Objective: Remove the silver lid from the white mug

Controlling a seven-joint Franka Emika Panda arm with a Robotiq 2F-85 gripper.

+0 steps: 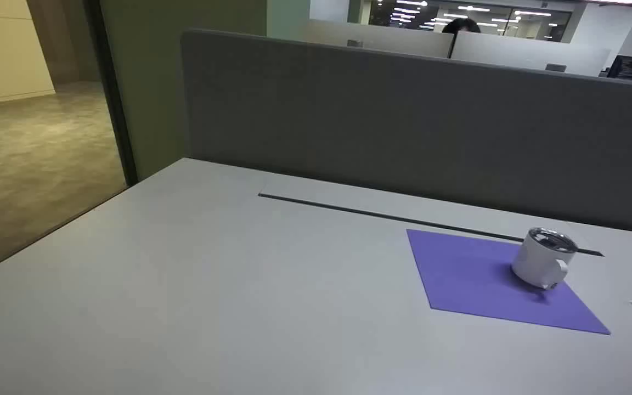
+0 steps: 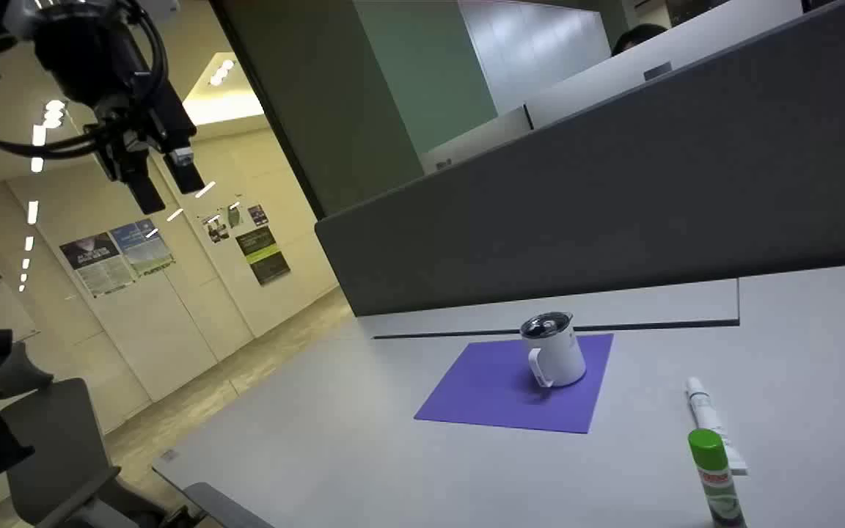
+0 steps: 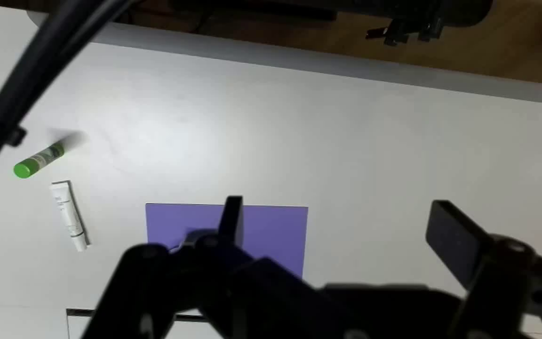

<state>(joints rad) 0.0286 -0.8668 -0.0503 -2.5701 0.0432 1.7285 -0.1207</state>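
The white mug (image 1: 540, 264) stands upright on the purple mat (image 1: 458, 269). It also shows in an exterior view (image 2: 563, 361), with its handle toward that camera. The silver lid (image 1: 553, 240) sits on the mug's rim, and it also shows in an exterior view (image 2: 546, 325). My gripper (image 2: 168, 188) is high above the table, well away from the mug. In the wrist view its two fingers (image 3: 337, 212) are wide apart with nothing between them. There, the mug is almost wholly hidden behind the finger on the left of the picture.
A white tube (image 2: 708, 422) lies on the table, and a green-capped stick (image 2: 716, 480) stands beside it. A dark slot runs along the table behind the mat. A grey partition (image 1: 404, 126) rises at the back edge. A chair (image 2: 56, 440) is beside the table.
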